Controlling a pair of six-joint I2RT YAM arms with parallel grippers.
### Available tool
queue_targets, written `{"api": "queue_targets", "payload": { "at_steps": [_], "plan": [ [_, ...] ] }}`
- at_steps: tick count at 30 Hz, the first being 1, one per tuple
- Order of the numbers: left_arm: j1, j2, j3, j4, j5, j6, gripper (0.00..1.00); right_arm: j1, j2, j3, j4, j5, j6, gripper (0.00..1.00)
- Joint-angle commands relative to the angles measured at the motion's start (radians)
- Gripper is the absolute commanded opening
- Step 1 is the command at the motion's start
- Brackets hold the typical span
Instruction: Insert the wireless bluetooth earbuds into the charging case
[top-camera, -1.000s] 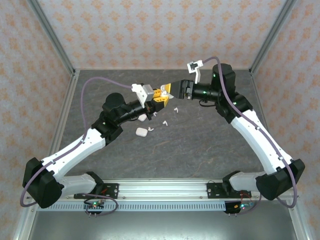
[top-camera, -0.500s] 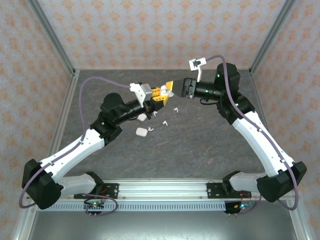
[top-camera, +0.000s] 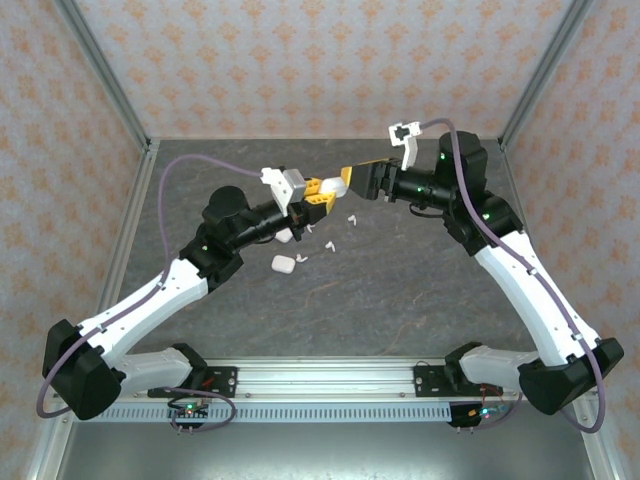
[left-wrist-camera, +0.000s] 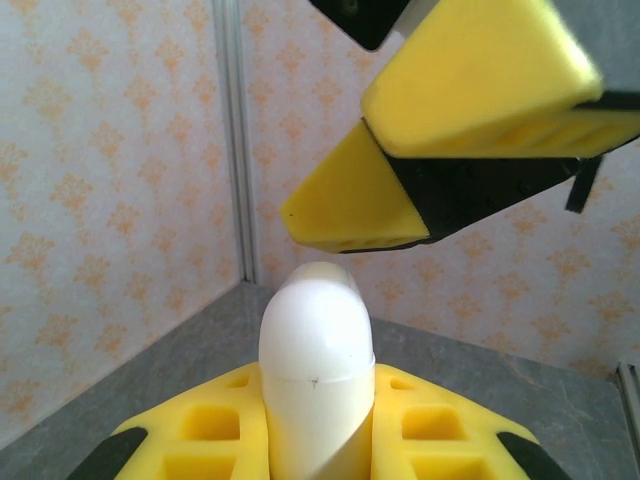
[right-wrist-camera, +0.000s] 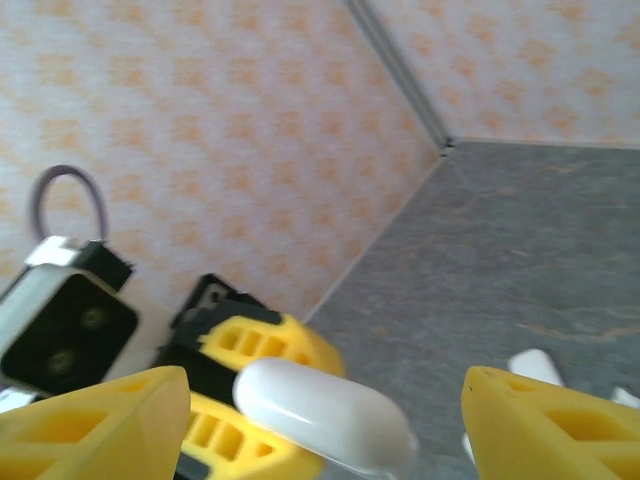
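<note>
I count four white earbuds (top-camera: 332, 243) loose on the grey table (top-camera: 400, 290), a little above the centre of the top view. Two lie just below the grippers, one further down, and one lower left near a second case (top-camera: 283, 264) that rests flat on the table. All four are well apart from the raised case.

The charging case (top-camera: 337, 184) is off the table, upper centre of the top view. In the left wrist view the charging case (left-wrist-camera: 316, 380) stands upright at bottom centre, rounded end up, lid closed along a thin seam.

The left gripper (top-camera: 325, 187) is clamped tight on its lower half, and its yellow pads (left-wrist-camera: 200, 440) press in from both sides.

The right gripper (top-camera: 352, 176) faces it from the right of the top view with its jaws spread wide and nothing in them. In the right wrist view the charging case (right-wrist-camera: 320, 405) lies between its two yellow fingers (right-wrist-camera: 100, 420), with a gap on each side. From the left wrist view one right fingertip (left-wrist-camera: 350, 205) hangs just above the case's rounded end. I cannot tell whether they touch.
</note>
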Motion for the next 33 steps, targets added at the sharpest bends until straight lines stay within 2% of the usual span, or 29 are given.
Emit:
{"api": "queue_targets", "payload": {
  "at_steps": [1, 4, 6, 10, 16, 20, 24, 28, 33],
  "plan": [
    [-0.002, -0.027, 0.003, -0.08, -0.117, 0.01, 0.0, -0.004, -0.01, 0.033, -0.115, 0.186, -0.056, 0.72],
    [0.025, -0.011, 0.014, -0.17, -0.21, 0.002, 0.0, -0.005, -0.011, 0.03, -0.172, 0.265, -0.076, 0.72],
    [0.075, 0.01, 0.005, -0.177, -0.216, -0.049, 0.0, -0.005, -0.011, 0.023, -0.194, 0.302, -0.082, 0.73],
    [0.236, 0.103, 0.016, -0.213, -0.144, -0.19, 0.0, -0.005, -0.011, 0.001, -0.215, 0.34, -0.084, 0.73],
    [0.38, 0.345, 0.166, -0.383, -0.032, -0.229, 0.0, -0.004, -0.06, -0.029, -0.233, 0.378, -0.092, 0.78],
    [0.412, 0.49, 0.239, -0.392, -0.011, -0.268, 0.0, -0.003, -0.085, -0.049, -0.231, 0.393, -0.094, 0.86],
    [0.411, 0.648, 0.345, -0.419, -0.006, -0.291, 0.0, -0.005, -0.109, -0.075, -0.219, 0.412, -0.097, 0.99],
    [0.412, 0.819, 0.474, -0.47, 0.033, -0.317, 0.0, -0.005, -0.12, -0.083, -0.222, 0.421, -0.106, 0.99],
    [0.411, 0.927, 0.551, -0.498, 0.033, -0.317, 0.06, -0.005, -0.124, -0.082, -0.233, 0.435, -0.114, 0.99]
  ]
}}
